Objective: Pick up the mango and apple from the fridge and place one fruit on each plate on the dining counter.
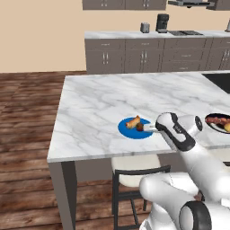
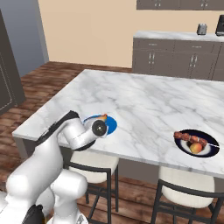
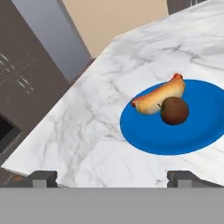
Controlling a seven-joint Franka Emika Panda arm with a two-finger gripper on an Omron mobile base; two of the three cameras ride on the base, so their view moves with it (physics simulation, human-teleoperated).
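Note:
On the white marble dining counter (image 1: pixel 103 101) lies a bright blue plate (image 1: pixel 127 130) (image 3: pixel 192 135). A dark red-brown apple (image 3: pixel 174 110) (image 1: pixel 140 126) rests on it beside a hot dog (image 3: pixel 159 94). My gripper (image 1: pixel 150 129) (image 3: pixel 113 178) hovers just short of the plate's near edge, open, with nothing between its fingertips (image 3: pixel 43 177). Further right on the counter, the pale plate (image 2: pixel 210 151) (image 1: pixel 214 117) with a dark rim holds the orange-yellow mango (image 2: pixel 196 148) next to a meat skewer (image 2: pixel 190 138).
Two stools (image 2: pixel 94 162) (image 2: pixel 188 192) stand under the counter's near edge. Grey wall cabinets (image 1: pixel 143 54) with a coffee machine (image 1: pixel 162 22) line the back. A tall grey fridge side (image 2: pixel 24 35) and a dark oven cabinet (image 2: pixel 6 83) stand at the left.

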